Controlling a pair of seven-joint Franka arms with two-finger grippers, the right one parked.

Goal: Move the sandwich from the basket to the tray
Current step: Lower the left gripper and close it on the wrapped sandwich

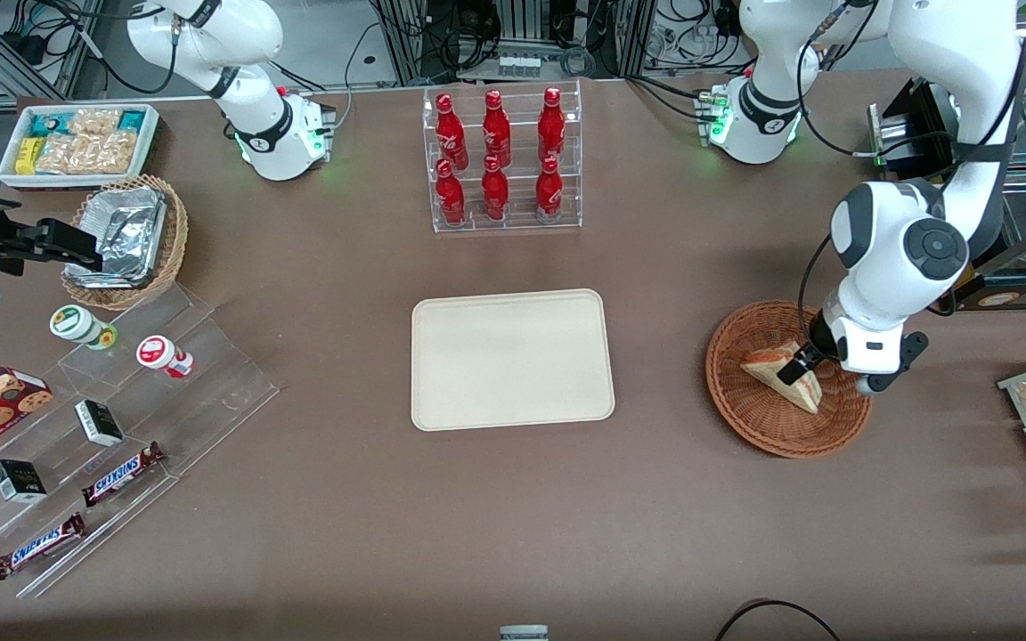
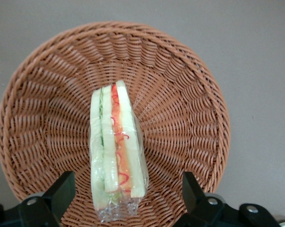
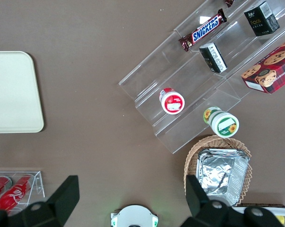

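While the sandwich lies in the basket toward the working arm's end of the table, we judge the step in hand to be the approach for the grasp: nothing is lifted yet. The gripper hangs low over the basket, and in the wrist view its fingers stand spread wide, one on each side of the sandwich, with clear wicker between each finger and the wrap. We hold nothing. The next move, as we read it, calls for a short descent, then closing across the bread faces with light force, since the wedge looks soft and the clear wrap slippery. The tray sits bare at mid-table, well apart from the basket, so a lift and a long sideways carry follow. The front view gives us the tray and the route to it, which the wrist view lacks; the wrist view gives us the finger spread and the filling layers standing on edge, which the arm partly hides from the front.
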